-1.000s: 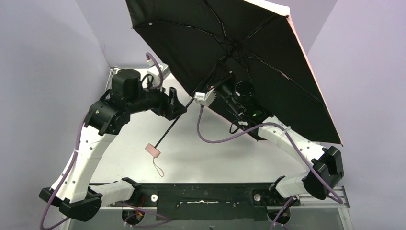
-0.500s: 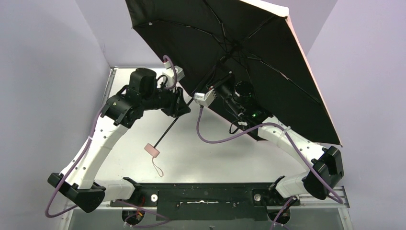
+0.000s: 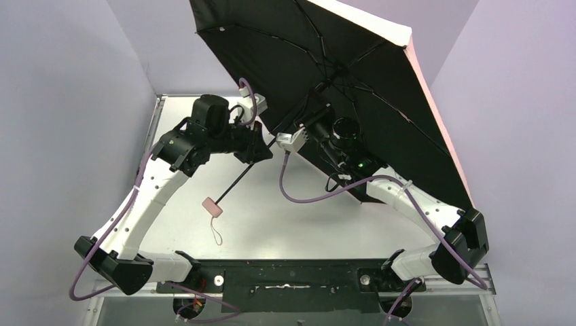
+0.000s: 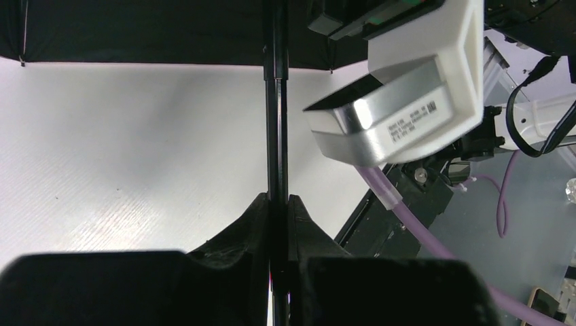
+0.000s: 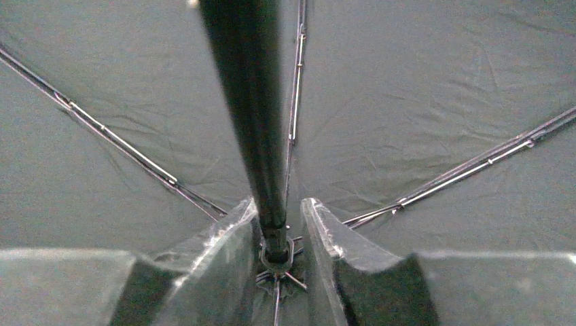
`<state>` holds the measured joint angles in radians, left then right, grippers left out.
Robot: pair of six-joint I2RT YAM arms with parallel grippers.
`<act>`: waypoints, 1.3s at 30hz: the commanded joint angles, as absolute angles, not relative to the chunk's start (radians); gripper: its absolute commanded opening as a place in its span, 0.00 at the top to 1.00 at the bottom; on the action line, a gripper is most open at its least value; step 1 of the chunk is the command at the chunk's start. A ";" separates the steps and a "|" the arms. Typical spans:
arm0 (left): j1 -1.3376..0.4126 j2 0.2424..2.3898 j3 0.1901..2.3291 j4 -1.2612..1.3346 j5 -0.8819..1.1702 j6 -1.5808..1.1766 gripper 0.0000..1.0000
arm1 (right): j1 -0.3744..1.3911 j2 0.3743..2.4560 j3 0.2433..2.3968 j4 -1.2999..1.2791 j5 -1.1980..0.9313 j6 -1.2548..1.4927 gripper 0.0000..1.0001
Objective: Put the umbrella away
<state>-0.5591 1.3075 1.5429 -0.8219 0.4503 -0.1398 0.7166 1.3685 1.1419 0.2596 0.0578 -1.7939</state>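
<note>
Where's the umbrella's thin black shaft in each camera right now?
Top external: thin black umbrella shaft slants left of centre, down to its pink handle.
Left wrist: vertical at centre, pinched by the left gripper.
Right wrist: thick, running from top to bottom centre.
Shared landmark: black canopy underside.

Soft, even light is coming down from overhead, washing the white table (image 4: 122,149) nearly blank in the left wrist view. The umbrella (image 3: 367,81) is soaking it up, leaving the right wrist view dim and grey. Nearest the lenses, the left gripper (image 4: 277,202) and right gripper (image 5: 278,205) are blurring.
</note>
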 commanded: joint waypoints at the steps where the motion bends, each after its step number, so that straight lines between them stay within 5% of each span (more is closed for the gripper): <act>1: -0.560 1.305 1.563 -0.732 0.474 -0.129 1.00 | 0.730 1.291 1.137 0.289 0.021 -1.755 0.62; 4: -0.560 1.288 1.538 -0.703 0.433 -0.147 1.00 | 0.730 1.261 1.110 0.265 0.021 -1.714 0.48; 9: -0.558 1.264 1.495 -0.661 0.375 -0.172 1.00 | 0.732 1.191 1.022 0.262 0.021 -1.610 0.39; 13: -0.558 1.253 1.447 -0.625 0.372 -0.189 1.00 | 0.734 1.118 0.938 0.280 0.009 -1.428 0.38; 20: -0.560 1.211 1.344 -0.575 0.338 -0.226 1.00 | 0.736 1.004 0.920 0.256 -0.047 -0.695 0.41; 31: -0.563 1.181 1.233 -0.497 0.300 -0.283 1.00 | 0.738 1.047 0.958 0.127 0.305 0.264 0.40; 39: -0.568 1.195 1.260 -0.479 0.291 -0.268 1.00 | 0.738 1.103 0.976 0.178 0.320 0.670 0.36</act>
<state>-0.5632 1.2045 1.2236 -0.5373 0.3065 -0.2634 0.7284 1.0927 0.9447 0.0780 0.2607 0.3470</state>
